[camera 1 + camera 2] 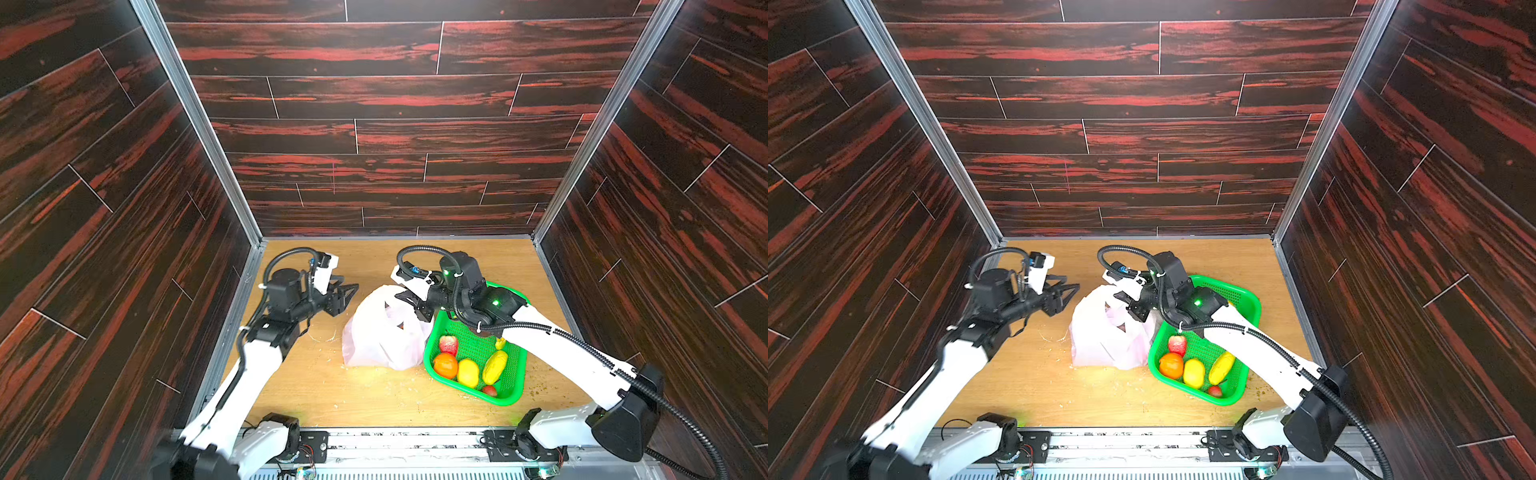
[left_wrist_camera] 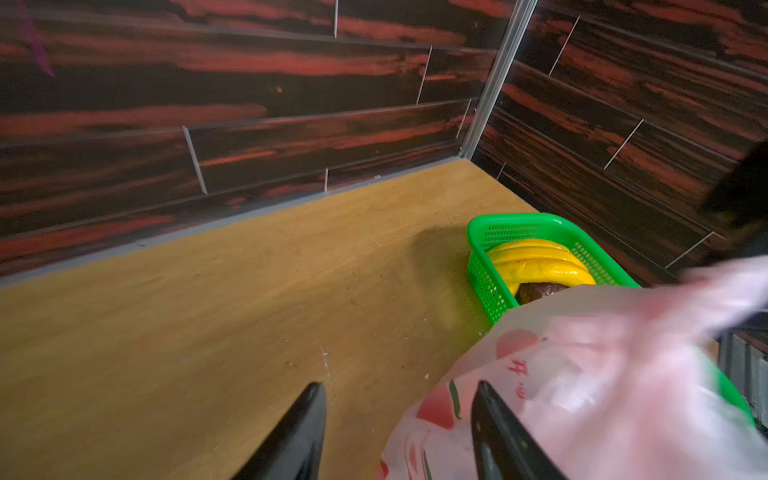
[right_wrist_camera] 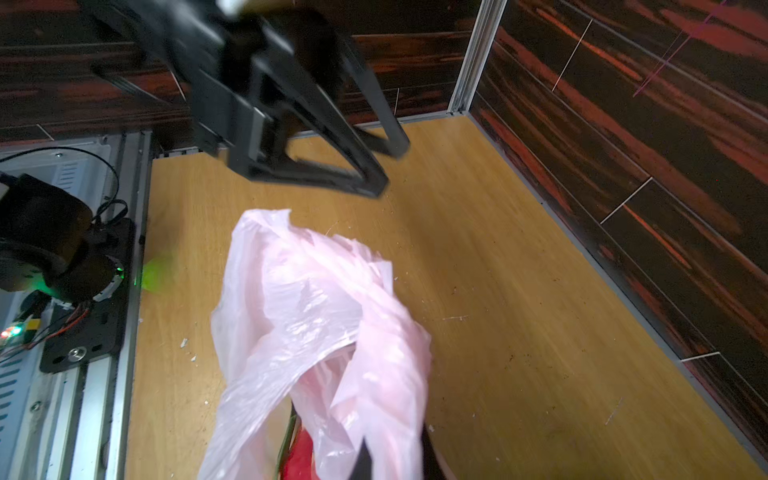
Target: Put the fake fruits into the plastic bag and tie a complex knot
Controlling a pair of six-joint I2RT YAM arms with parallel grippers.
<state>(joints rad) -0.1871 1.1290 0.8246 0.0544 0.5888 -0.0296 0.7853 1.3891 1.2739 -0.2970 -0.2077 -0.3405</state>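
The bag (image 1: 384,332) lies on the worktop (image 1: 332,395) just left of the green basket (image 1: 505,400), touching it. The right fingers (image 3: 360,462) are clamped on the bag's upper plastic. The left fingers (image 2: 299,432) stand apart and empty, farther left of the basket. Fruits (image 1: 468,372) lie in the basket.

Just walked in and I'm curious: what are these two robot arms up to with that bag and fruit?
The two arms are packing fake fruits into the plastic bag between them. The right gripper is pinched shut on the bag's upper edge, holding it up. The left gripper hangs open and empty beside the bag. Several fruits lie in the green basket, so packing isn't finished and the bag isn't tied yet.
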